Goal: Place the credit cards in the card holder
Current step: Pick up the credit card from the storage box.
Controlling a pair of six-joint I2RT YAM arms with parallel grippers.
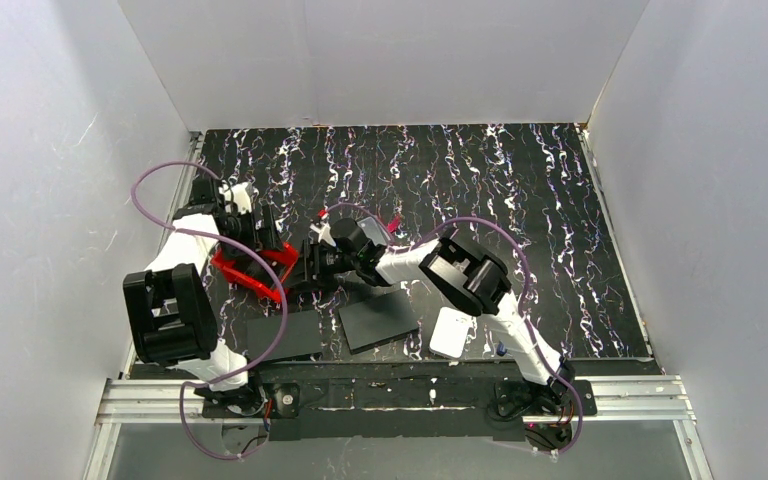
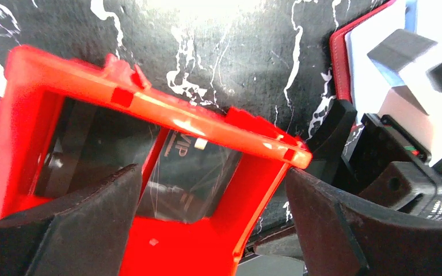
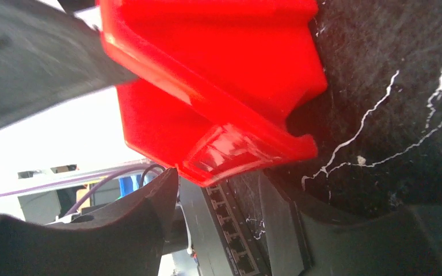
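Note:
The dark red card holder (image 1: pixel 392 222) (image 2: pixel 338 63) lies open on the mat, left of centre, with a pale credit card (image 2: pixel 368 75) on it. My right arm partly covers both. A bright red bin (image 1: pixel 250 265) (image 2: pixel 149 115) sits tilted on the left, and a dark glossy card (image 2: pixel 190 172) with lettering lies inside it. My left gripper (image 1: pixel 265 235) (image 2: pixel 213 172) is open, its fingers standing wide on either side of the bin's corner. My right gripper (image 1: pixel 312 265) (image 3: pixel 224 175) is open at the bin's (image 3: pixel 218 75) other end. One fingertip (image 3: pixel 170 175) touches the bin's rim.
Two black flat sheets (image 1: pixel 380 320) (image 1: pixel 282 337) and a white rounded pad (image 1: pixel 452 332) lie near the front edge. White walls enclose the marbled black mat (image 1: pixel 520 190) on three sides. A network switch (image 3: pixel 247 230) shows between the right fingers.

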